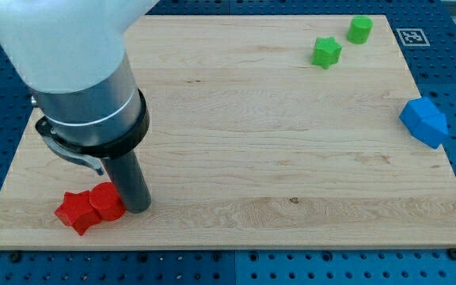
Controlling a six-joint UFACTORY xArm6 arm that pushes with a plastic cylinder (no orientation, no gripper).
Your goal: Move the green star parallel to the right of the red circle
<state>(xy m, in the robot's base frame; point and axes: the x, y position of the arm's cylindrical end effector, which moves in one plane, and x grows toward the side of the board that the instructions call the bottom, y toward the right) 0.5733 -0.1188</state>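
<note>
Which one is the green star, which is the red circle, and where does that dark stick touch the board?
green star point(327, 52): camera view, middle of its top face.
red circle point(106, 201): camera view, its top face, left of the rod.
my tip point(137, 209): camera view, the rod's very bottom end, just right of the red circle.

Green cylinder point(360, 29) crowds green star point(327, 52); board point(275, 150) between lies open.

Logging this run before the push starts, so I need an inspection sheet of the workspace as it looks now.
Surface: wooden board, flat.
Job's things: green star near the view's top right; red circle at bottom left, touching a red star.
Clutter: green cylinder beside the green star; blue block at the right edge.
Grippers: none; my tip sits just right of the red circle.
Cables: nothing seen.
Surroundings: blue pegboard.
</note>
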